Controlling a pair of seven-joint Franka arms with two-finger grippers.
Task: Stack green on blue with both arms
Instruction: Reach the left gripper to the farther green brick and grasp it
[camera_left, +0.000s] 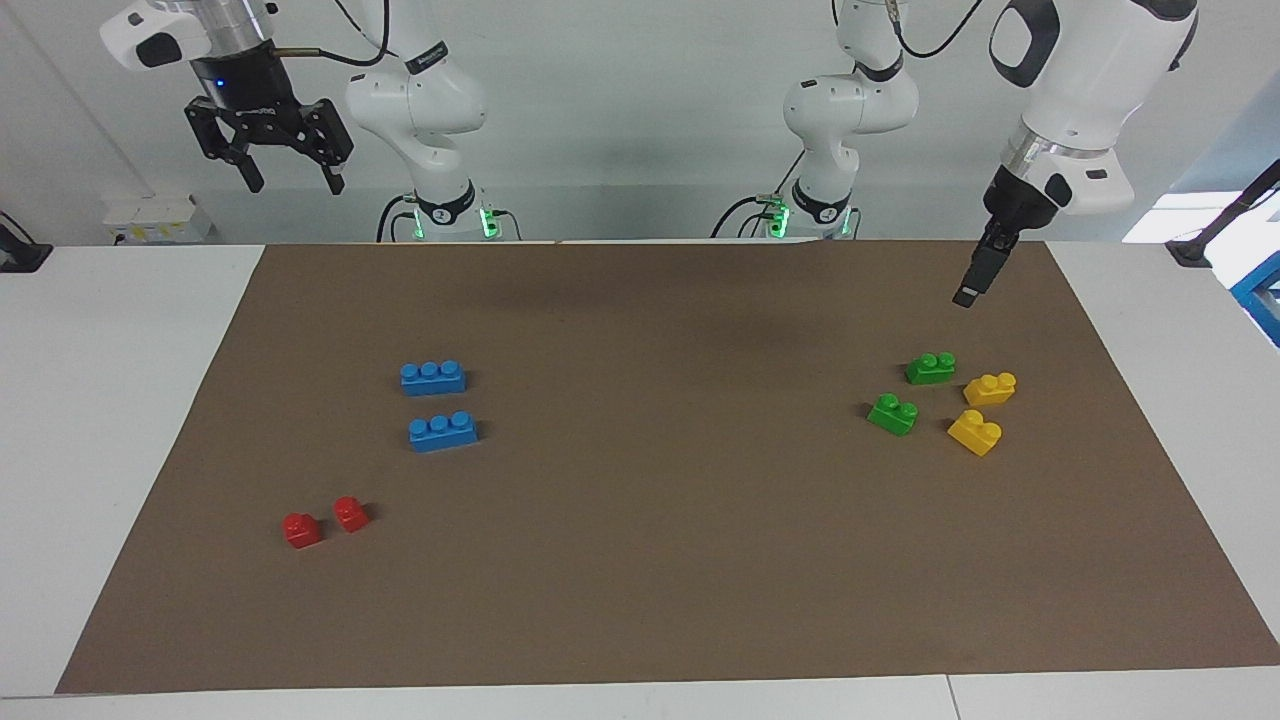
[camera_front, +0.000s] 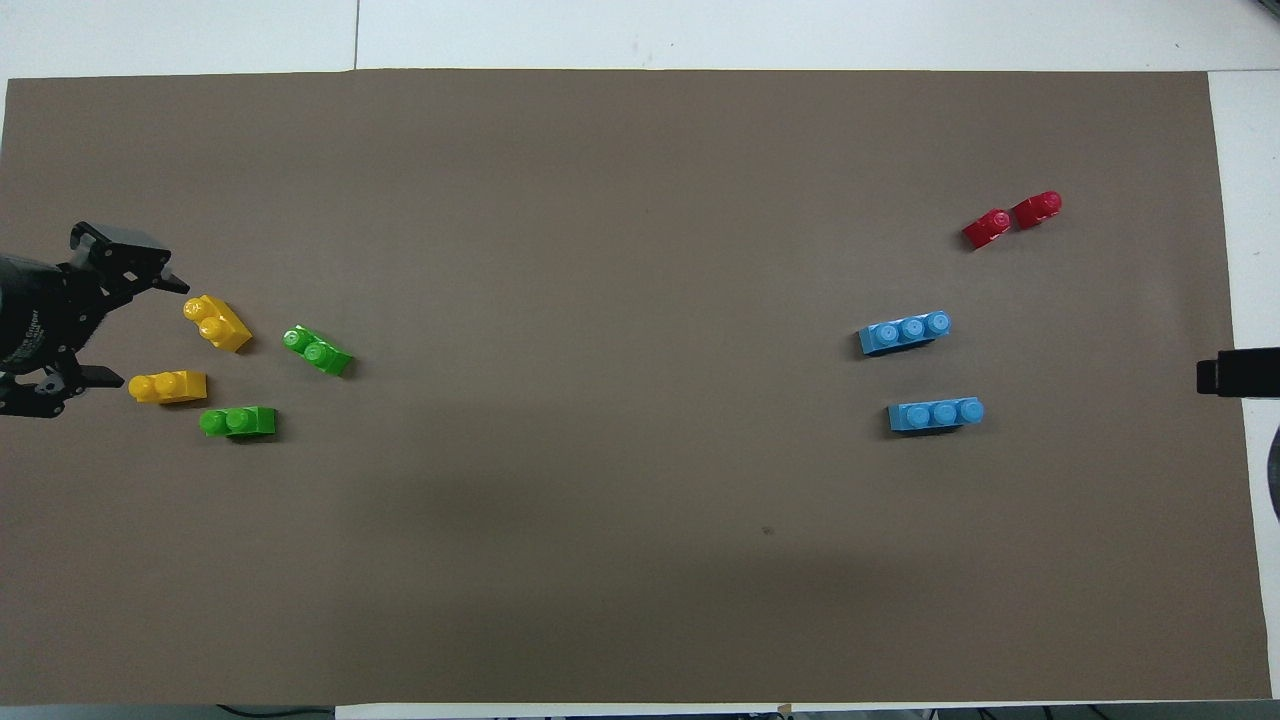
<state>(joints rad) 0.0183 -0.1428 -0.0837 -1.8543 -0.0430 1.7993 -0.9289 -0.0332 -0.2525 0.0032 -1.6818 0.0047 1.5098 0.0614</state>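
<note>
Two green bricks (camera_left: 930, 368) (camera_left: 893, 413) lie on the brown mat toward the left arm's end; the overhead view shows them as one green brick (camera_front: 238, 422) nearer the robots and one (camera_front: 318, 351) farther. Two blue bricks (camera_left: 433, 377) (camera_left: 442, 431) lie side by side toward the right arm's end, also seen from above (camera_front: 935, 413) (camera_front: 904, 332). My left gripper (camera_left: 968, 290) (camera_front: 140, 333) hangs open and empty over the mat's edge, beside the yellow bricks. My right gripper (camera_left: 293, 185) waits open and high, off the mat's end; only its tip (camera_front: 1235, 373) shows from above.
Two yellow bricks (camera_left: 990, 388) (camera_left: 975, 432) lie beside the green ones, closest to the left gripper. Two small red bricks (camera_left: 301, 529) (camera_left: 350, 513) sit farther from the robots than the blue bricks. The brown mat (camera_left: 640, 560) covers most of the white table.
</note>
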